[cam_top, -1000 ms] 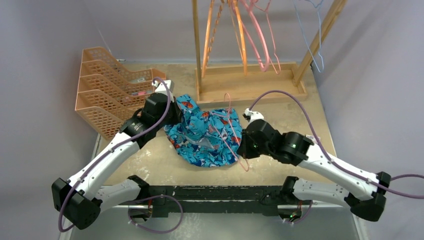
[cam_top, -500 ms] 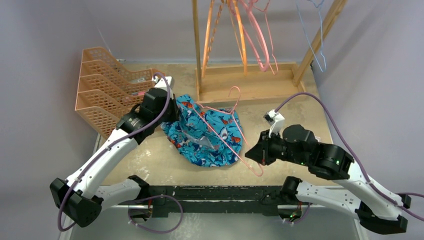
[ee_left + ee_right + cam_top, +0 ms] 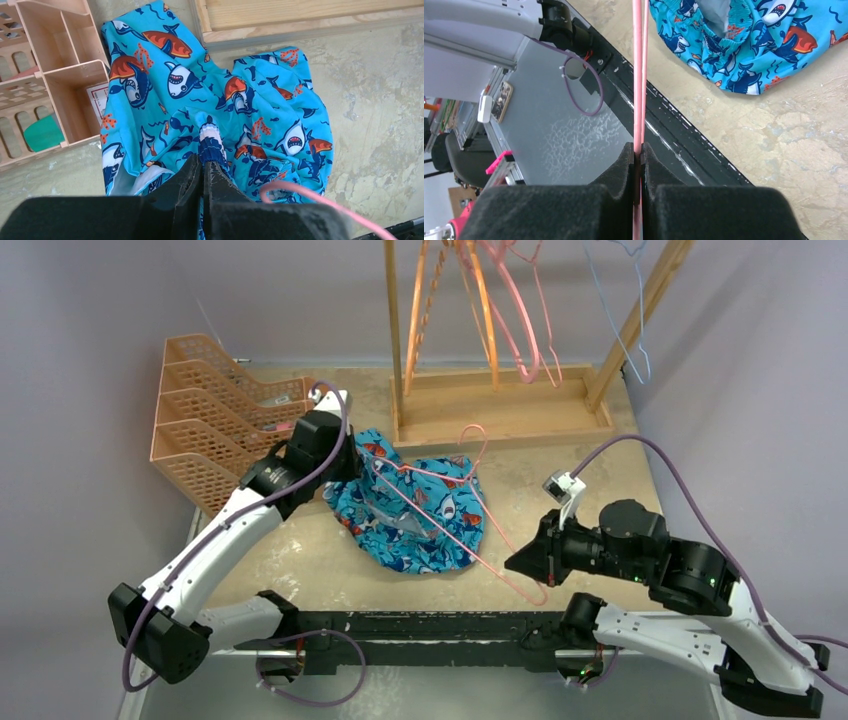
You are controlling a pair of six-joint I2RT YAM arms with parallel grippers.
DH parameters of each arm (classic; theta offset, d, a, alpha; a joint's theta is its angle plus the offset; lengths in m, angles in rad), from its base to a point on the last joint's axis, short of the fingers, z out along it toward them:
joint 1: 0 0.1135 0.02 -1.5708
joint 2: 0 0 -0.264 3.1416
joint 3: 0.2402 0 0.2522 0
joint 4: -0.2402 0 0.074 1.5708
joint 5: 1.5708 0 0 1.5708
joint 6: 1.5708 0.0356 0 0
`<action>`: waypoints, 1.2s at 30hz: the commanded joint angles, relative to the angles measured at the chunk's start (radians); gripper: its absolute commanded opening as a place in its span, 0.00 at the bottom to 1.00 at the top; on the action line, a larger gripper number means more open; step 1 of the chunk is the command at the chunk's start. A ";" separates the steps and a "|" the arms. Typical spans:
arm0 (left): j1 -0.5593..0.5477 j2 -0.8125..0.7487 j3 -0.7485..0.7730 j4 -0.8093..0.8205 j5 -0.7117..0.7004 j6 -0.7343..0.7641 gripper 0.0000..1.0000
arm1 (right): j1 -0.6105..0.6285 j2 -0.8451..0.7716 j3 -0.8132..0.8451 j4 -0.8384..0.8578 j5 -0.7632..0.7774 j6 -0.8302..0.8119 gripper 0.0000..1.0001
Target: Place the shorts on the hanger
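The shorts [image 3: 410, 515] lie crumpled in the middle of the table, turquoise with sharks. My left gripper [image 3: 338, 458] is at their far left edge, shut on a gathered fold of the fabric [image 3: 210, 145], its fingertips [image 3: 194, 172] pressed together. The pink hanger [image 3: 425, 472] slants above the shorts, with its hook toward the wooden rack. My right gripper [image 3: 518, 566] is shut on the hanger's near corner, right of the shorts, close to the table's front edge. In the right wrist view the pink wire [image 3: 639, 75] runs straight out from my shut gripper [image 3: 638, 150].
A stacked orange tray rack [image 3: 210, 410] stands at the far left. A wooden rack [image 3: 500, 405] at the back holds orange and pink hangers [image 3: 490, 310] and light-blue wire hangers [image 3: 625, 320]. The black front edge [image 3: 430, 625] is just below the shorts.
My right gripper has drawn back toward the near right with the hanger, lifting it above the shorts. My left gripper has kept its hold and barely moved.
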 commanded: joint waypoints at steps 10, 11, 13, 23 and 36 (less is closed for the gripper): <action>0.010 -0.012 0.102 0.033 0.057 -0.050 0.00 | 0.004 0.079 -0.025 0.078 -0.043 -0.100 0.00; 0.010 -0.016 0.106 0.030 0.070 -0.045 0.00 | 0.004 0.104 -0.019 0.064 -0.001 -0.100 0.00; 0.010 -0.026 0.116 0.020 0.081 -0.030 0.00 | 0.005 0.145 -0.002 0.035 0.079 -0.111 0.00; 0.010 -0.040 0.152 -0.055 0.032 0.061 0.00 | 0.005 0.209 0.083 0.017 0.127 -0.173 0.00; 0.010 -0.009 0.128 -0.049 0.105 0.017 0.00 | 0.005 0.112 0.125 -0.014 0.101 -0.126 0.00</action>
